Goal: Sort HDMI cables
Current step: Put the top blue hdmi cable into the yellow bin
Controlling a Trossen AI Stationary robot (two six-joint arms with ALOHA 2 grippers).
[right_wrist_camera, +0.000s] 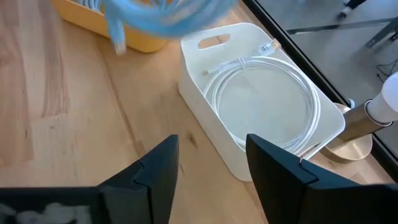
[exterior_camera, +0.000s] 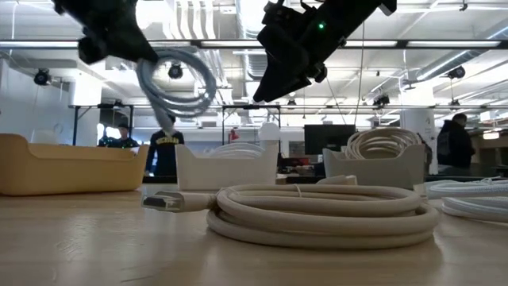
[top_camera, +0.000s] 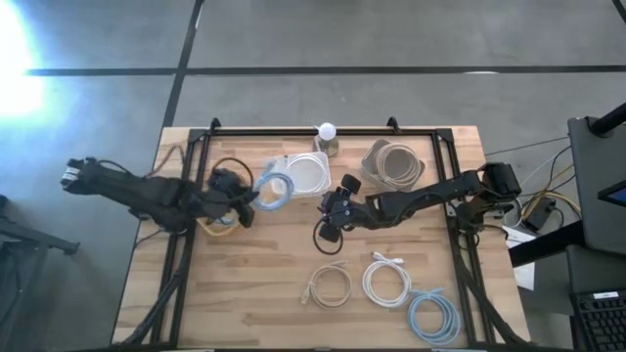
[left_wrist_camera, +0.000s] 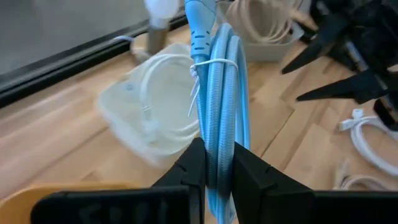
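Observation:
My left gripper (top_camera: 246,203) (left_wrist_camera: 217,177) is shut on a light blue HDMI cable coil (top_camera: 274,190) (exterior_camera: 179,83), in the air between the yellow bin (top_camera: 217,225) and the white bin (top_camera: 305,174). My right gripper (top_camera: 331,217) (right_wrist_camera: 211,174) hangs open and empty above the table, near the white bin (right_wrist_camera: 261,106), which holds a white coil. Beige coils fill the beige bin (top_camera: 391,163). A beige coil (top_camera: 328,286) (exterior_camera: 325,210), a white coil (top_camera: 386,282) and a light blue coil (top_camera: 433,318) lie flat on the table. My left gripper pinches the light blue coil's bundled strands (left_wrist_camera: 219,155) between its two fingers (left_wrist_camera: 193,171), close to the white tie (left_wrist_camera: 214,64). The coil is lifted clear and stands out past the fingertips. In the low view it droops, a plug end (exterior_camera: 167,123) lowest.
A small lamp with a round white bulb (top_camera: 327,132) stands at the far edge behind the bins. A black frame (top_camera: 323,128) runs along the table's far side and both flanks. The bare wood lies in the table's near left part (top_camera: 245,293). People stand in the room beyond.

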